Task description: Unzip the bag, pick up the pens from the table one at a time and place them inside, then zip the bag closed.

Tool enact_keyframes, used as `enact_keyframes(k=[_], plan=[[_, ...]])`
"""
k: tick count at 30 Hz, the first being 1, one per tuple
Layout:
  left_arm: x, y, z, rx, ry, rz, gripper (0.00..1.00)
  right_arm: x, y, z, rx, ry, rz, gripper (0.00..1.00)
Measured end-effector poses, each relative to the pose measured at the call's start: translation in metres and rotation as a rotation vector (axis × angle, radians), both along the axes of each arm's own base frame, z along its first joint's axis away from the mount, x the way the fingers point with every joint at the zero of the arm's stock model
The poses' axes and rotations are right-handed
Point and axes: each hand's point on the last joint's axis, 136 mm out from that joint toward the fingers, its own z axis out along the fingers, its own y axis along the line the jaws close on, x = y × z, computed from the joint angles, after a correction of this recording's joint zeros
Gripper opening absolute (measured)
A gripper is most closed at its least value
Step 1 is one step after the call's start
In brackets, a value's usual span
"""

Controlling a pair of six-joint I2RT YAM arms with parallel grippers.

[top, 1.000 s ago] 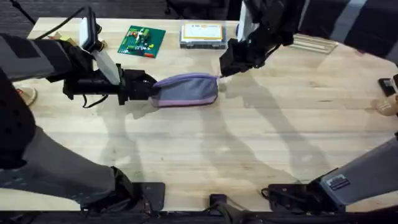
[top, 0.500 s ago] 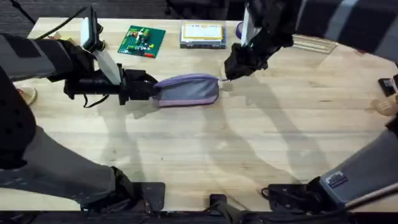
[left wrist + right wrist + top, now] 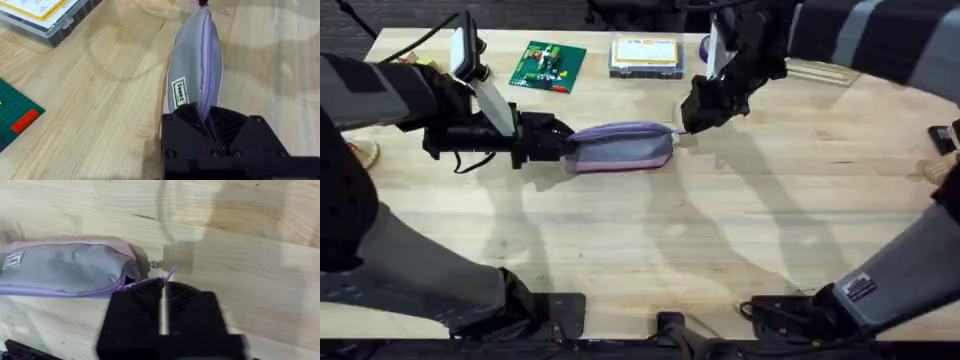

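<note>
Bag held at both ends, upper centre of the overhead view.

I see the bag (image 3: 619, 146) lying on the table (image 3: 720, 240), zip uppermost. My left gripper (image 3: 552, 141) is clamped on its left end; my right gripper (image 3: 685, 122) is pinched together on the zip pull (image 3: 167, 275) at its right end. A clear box (image 3: 646, 55) sits behind.

One bag (image 3: 618, 146) is counted near the table's (image 3: 720, 230) centre. One clear box (image 3: 646, 55) is seen at 12 o'clock from it, and one green board (image 3: 549, 65) at 11 o'clock. Two grippers are counted: the left gripper (image 3: 558, 143) at the bag's 9 o'clock end, the right gripper (image 3: 686, 122) at its 3 o'clock end.
</note>
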Motion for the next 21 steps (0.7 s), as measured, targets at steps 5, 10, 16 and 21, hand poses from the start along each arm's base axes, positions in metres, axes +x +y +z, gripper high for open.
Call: enact_keyframes(k=[5, 10, 16, 21], plan=[[0.0, 0.002, -0.002, 0.013, 0.005, 0.002, 0.042, 0.01, -0.03, 0.025, -0.067, -0.081, -0.049, 0.957], [0.0, 0.002, -0.003, 0.015, 0.006, 0.002, 0.042, 0.01, -0.038, 0.036, -0.093, -0.112, -0.061, 0.997], [0.0, 0.005, -0.003, 0.021, 0.005, 0.011, 0.522, 0.005, -0.04, 0.035, -0.105, -0.09, -0.06, 0.997], [0.001, 0.009, -0.004, 0.022, 0.01, 0.024, 0.992, 0.004, -0.041, 0.05, -0.095, -0.126, -0.055, 0.998]])
